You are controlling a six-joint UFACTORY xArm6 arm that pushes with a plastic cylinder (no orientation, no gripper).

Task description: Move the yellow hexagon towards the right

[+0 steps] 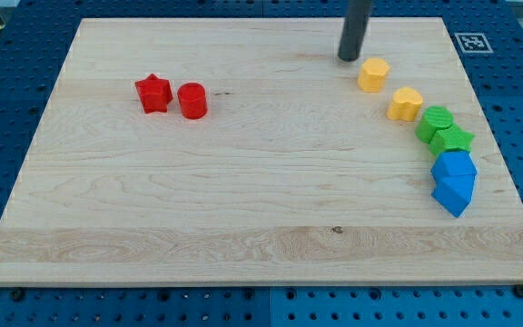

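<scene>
Light, stiff yellow hexagon [374, 74], sliding easily on smooth surface [243, 182]; best pushed from left face. My tip [349, 57] just left of it. No pincer here.

Single raised view, angled down across the whole wooden board [243, 209].

Board [243, 182]: pale wood, light tan, fine horizontal grain, one small dark knot near the view's bottom. Surround: blue perforated panel [7, 100], regular dot grid. Black-and-white square marker [472, 42] beside the board's top-right corner.

Red star [152, 93], red cylinder [192, 100]: same saturated red.
Yellow hexagon [373, 74], yellow heart [405, 104]: orange-yellow.
Two green blocks [445, 129]: bright green.
Two blue blocks [453, 180]: mid blue.
My tip [348, 58]: dark grey, nearly black.
</scene>
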